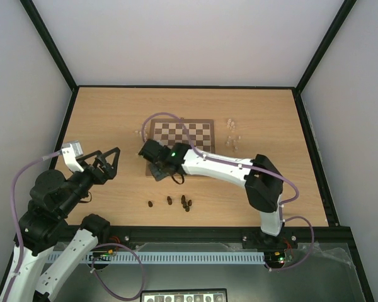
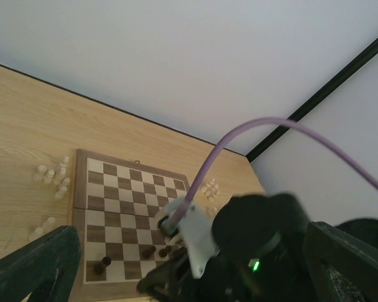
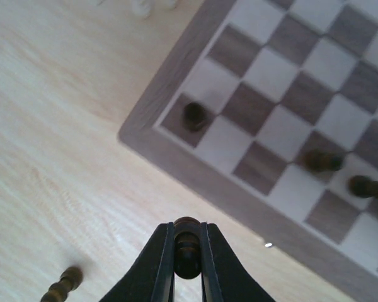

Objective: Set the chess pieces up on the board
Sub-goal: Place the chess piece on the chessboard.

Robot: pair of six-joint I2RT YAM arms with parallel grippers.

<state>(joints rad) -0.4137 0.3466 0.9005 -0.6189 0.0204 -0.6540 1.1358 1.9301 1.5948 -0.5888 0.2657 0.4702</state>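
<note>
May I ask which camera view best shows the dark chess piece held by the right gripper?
The right wrist view: the dark chess piece sits pinched between the right gripper's fingers. In the top external and left wrist views, the right arm hides it.

The pale, wood-grain bench [image 3: 63, 157] looks smooth and matt, and the square checked wooden chessboard [image 3: 169, 82] has a finely grained, satin mid-brown border. The small dark brown turned wooden chess piece [image 3: 188, 259] in the right tool [image 3: 188, 234] shows a slight sheen against that tool's matt black plastic. The right arm's white shell [image 1: 217, 167] looks like smooth plastic, and the purple cable [image 2: 271, 121] is smooth and faintly glossy.
</note>
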